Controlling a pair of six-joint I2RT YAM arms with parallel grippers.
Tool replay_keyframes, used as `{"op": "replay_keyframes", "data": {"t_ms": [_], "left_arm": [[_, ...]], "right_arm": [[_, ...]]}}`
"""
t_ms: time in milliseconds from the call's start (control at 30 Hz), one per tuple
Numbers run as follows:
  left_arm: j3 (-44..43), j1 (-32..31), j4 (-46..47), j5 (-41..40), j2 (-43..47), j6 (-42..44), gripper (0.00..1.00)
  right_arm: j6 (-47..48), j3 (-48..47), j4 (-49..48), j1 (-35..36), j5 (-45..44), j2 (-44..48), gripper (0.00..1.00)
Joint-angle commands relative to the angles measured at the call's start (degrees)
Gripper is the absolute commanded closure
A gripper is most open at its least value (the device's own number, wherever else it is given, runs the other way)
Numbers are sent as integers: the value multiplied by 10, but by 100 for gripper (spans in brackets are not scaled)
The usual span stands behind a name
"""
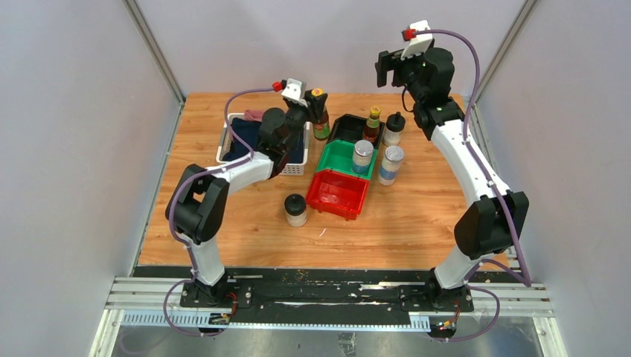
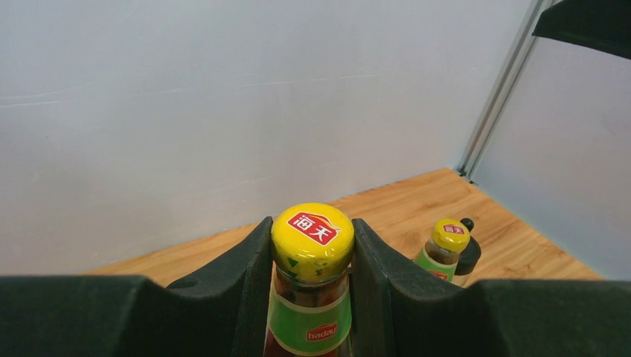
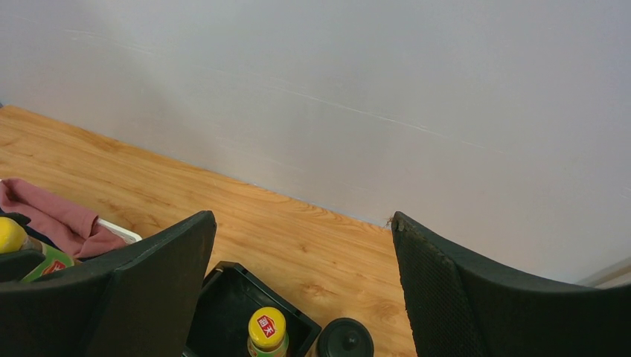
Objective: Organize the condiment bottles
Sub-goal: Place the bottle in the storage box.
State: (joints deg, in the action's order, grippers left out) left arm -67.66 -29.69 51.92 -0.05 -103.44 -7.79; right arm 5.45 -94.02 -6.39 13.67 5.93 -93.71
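Observation:
My left gripper [image 1: 315, 103] is shut on the neck of a slim yellow-capped sauce bottle [image 1: 321, 123], just left of the black bin [image 1: 344, 128]. In the left wrist view its cap [image 2: 312, 236] sits between both fingers [image 2: 242, 275]. A second sauce bottle [image 1: 372, 123] stands at the black bin's right end, with a black-lidded jar [image 1: 393, 129] beside it. One silver-lidded shaker [image 1: 362, 156] stands in the green bin [image 1: 335, 158] and another shaker [image 1: 391, 164] on the table to its right. A second black-lidded jar [image 1: 295, 210] stands left of the red bin [image 1: 338, 195]. My right gripper [image 1: 388, 68] hangs open high above the back right, holding nothing.
A white basket [image 1: 296, 168] of dark and pink cloth sits at the back left, right under my left arm. The right wrist view looks down past open fingers [image 3: 160, 268] onto the black bin [image 3: 223, 309], a sauce bottle [image 3: 267, 331] and a jar lid [image 3: 344, 341]. Grey walls close the back.

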Motion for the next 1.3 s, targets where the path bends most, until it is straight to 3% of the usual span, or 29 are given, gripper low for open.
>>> {"op": "replay_keyframes", "data": {"t_ms": [0, 567, 1267], "left_arm": [[-54, 11, 84, 23, -8, -17, 100], [-173, 25, 36, 62, -97, -34, 100], [-229, 30, 62, 130, -170, -60, 100]], "right_arm": [[3, -13, -14, -12, -6, -2, 9], [1, -7, -18, -33, -1, 5, 9], [-4, -3, -25, -46, 6, 8, 9]]}}
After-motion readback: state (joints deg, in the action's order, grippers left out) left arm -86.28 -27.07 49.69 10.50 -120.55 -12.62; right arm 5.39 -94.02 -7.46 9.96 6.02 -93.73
